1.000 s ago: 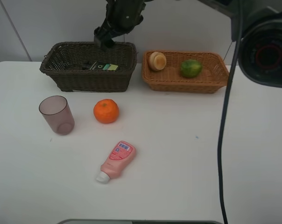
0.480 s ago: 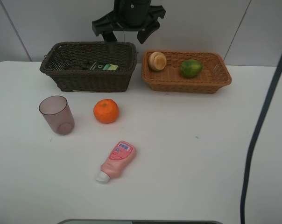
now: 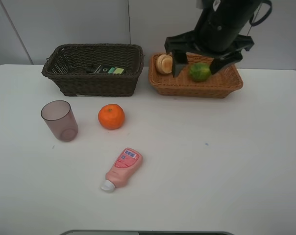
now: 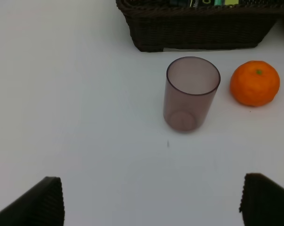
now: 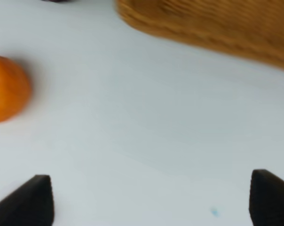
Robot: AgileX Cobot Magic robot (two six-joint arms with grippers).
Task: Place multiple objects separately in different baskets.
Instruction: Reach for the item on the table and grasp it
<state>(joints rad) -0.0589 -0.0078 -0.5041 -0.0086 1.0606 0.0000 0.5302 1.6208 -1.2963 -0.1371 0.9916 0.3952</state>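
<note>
You've 2 baskets: dark basket (image 3: 91,82) holds 1 bottle (image 3: 109,70); tan basket (image 3: 197,89) holds 2 foods, bread roll (image 3: 164,64) + lime (image 3: 200,73). 3 items on tabletop (image 3: 211,161): cup (image 3: 60,120), orange (image 3: 111,116), tube (image 3: 123,167). Left gripper (image 4: 149,202) & right gripper (image 5: 151,200): fingers apart, empty.

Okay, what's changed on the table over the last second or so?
The right gripper, open and empty, swung rightward from above the dark basket to over the tan basket. Nothing was grabbed or let go. The cup, orange, pink tube and both baskets stayed put.
</note>
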